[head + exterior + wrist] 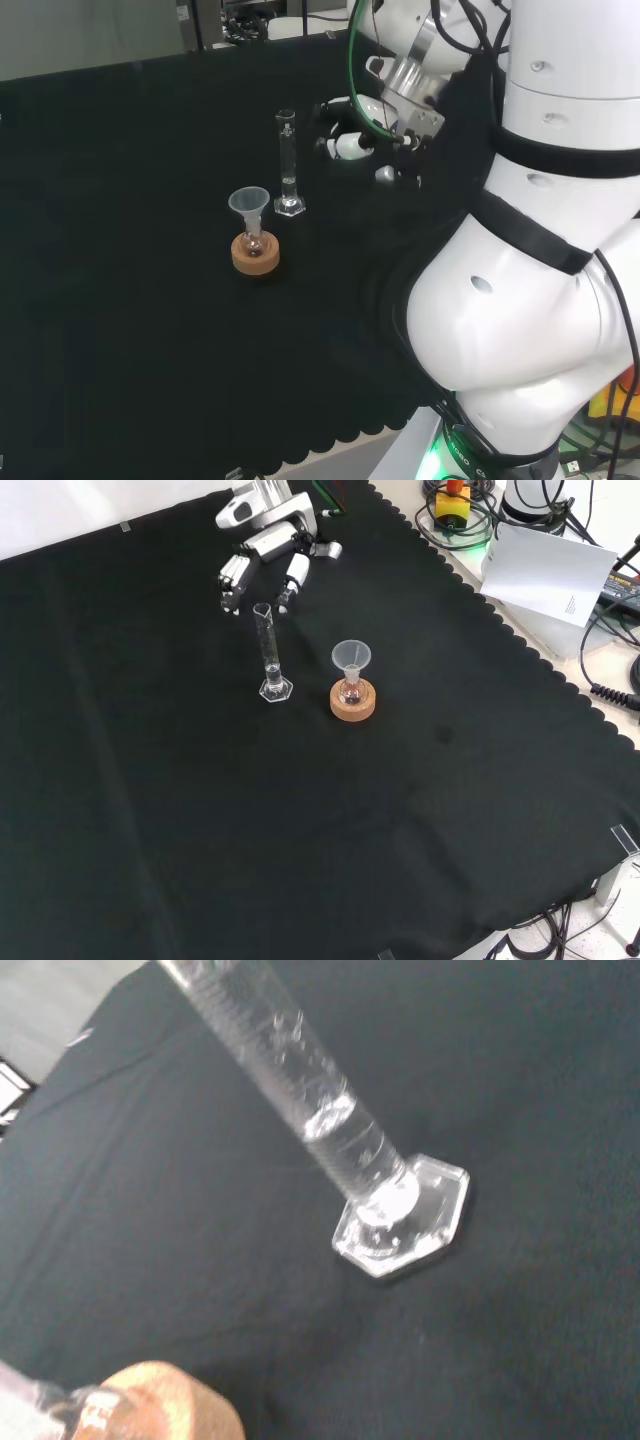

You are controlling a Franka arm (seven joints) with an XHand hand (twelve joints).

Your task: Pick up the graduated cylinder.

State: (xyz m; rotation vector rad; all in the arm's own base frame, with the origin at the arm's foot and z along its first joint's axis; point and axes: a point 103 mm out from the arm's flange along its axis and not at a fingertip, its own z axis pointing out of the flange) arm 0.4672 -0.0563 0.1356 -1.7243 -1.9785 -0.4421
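Cylinder [330, 1130] (upright) stands apart from hand [262, 550].

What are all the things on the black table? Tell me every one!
graduated cylinder: one, clear glass with a six-sided foot, upright near the middle of the cloth; a little clear liquid low in the tube.
small flask: one, clear, to the cylinder's right in the front view.
funnel: one, clear, sitting in the flask's neck.
cork ring: one, tan, under the flask as a stand.
black cloth: one, covering the bench.
sheet of paper: one, white, off the cloth at the front view's top right.
cables: several, dark, beside the paper.
arm: one, white.
hand: one, black and white, fingers relaxed, above and behind the cylinder, not touching it.
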